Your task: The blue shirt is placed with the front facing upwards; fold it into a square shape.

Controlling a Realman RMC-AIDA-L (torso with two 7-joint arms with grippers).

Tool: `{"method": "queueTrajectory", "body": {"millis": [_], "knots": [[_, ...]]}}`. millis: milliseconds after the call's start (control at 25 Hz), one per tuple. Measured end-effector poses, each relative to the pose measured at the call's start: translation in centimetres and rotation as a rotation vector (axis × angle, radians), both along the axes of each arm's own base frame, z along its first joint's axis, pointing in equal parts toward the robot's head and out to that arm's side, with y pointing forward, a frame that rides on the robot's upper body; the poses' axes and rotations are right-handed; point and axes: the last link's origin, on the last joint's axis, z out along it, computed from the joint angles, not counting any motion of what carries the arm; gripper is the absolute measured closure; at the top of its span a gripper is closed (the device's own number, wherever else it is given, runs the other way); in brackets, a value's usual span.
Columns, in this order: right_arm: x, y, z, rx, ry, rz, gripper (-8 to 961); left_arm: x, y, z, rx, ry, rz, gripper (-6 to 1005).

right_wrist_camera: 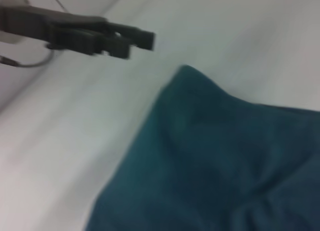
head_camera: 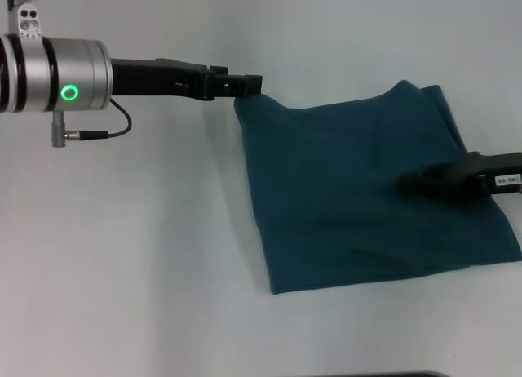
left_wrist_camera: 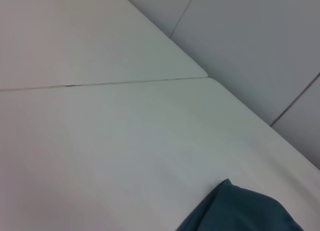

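The table (head_camera: 163, 255) is a broad white surface, and the shirt (head_camera: 367, 197) lies on its right half, from about the middle out toward three o'clock in the head view. The cloth is already doubled over into a rough four-sided block with no lettering, sleeves or collar showing, so the folding looks far along; what is left seems to be squaring and flattening. The edges are not yet true: the far corner at eleven o'clock is drawn up to a small peak, and soft wrinkles run across the middle.

The left gripper (head_camera: 247, 85) reaches in from nine o'clock and ends right at that peaked corner. In the right wrist view its fingers (right_wrist_camera: 140, 38) are close together, narrowly parted at most, and they stand clear of the cloth with nothing between them, so it seems to have just let the corner go.

The right gripper (head_camera: 418, 184) comes in from three o'clock and is moving above the shirt's right part, not pinning the layers down. Whether its fingers are open I cannot tell.
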Motion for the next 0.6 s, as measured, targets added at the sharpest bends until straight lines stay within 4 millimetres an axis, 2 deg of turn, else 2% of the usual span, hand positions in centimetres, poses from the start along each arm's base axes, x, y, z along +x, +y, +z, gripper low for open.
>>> {"method": "queueTrajectory", "body": {"millis": [280,600], "knots": [[0.0,0.7,-1.7,-0.027,-0.068,-0.001,932,-0.1,0.1,0.0,0.004,0.003,0.002,265],[-1.7,0.7,-0.5,-0.006,0.042,0.096,933,-0.1,0.2,0.1,0.012,0.004,0.005,266]]}}
